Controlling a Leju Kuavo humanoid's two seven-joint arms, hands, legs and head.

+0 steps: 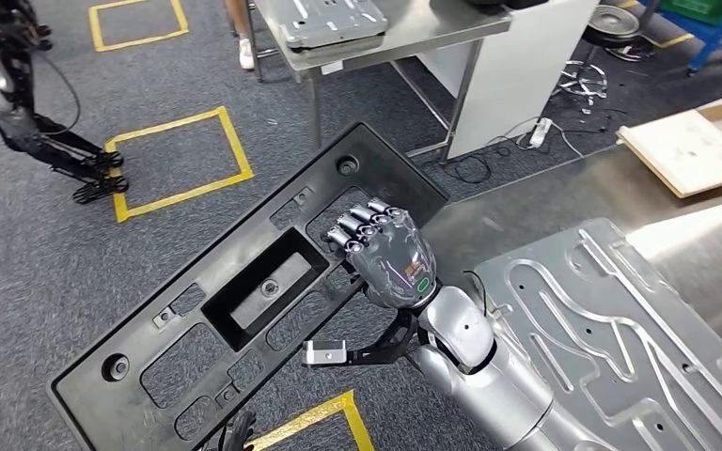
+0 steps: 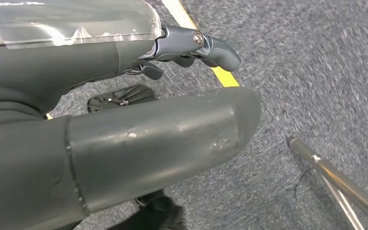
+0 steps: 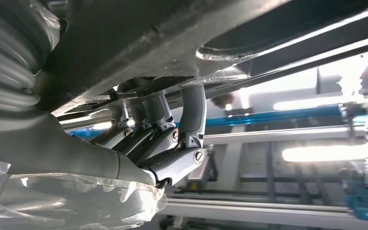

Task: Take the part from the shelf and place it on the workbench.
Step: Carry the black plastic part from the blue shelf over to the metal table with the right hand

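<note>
Only the right hand is at the long black part (image 1: 244, 301). The right hand (image 1: 387, 254) is gripping it near its upper end, fingers (image 1: 362, 223) curled over its face; in the right wrist view those fingers (image 3: 191, 110) are hooking up against the dark underside of the part (image 3: 182, 33). The left hand (image 2: 124, 143) is showing close up in its wrist view, thumb stretched out and darker fingers (image 2: 196, 45) bent, and it is not holding anything. The part is hanging tilted over the grey carpet (image 1: 38, 263) with its yellow tape squares (image 1: 174, 164), its upper end just beside the workbench (image 1: 545, 193) edge. A grey metal panel (image 1: 611, 319) is lying on the workbench.
</note>
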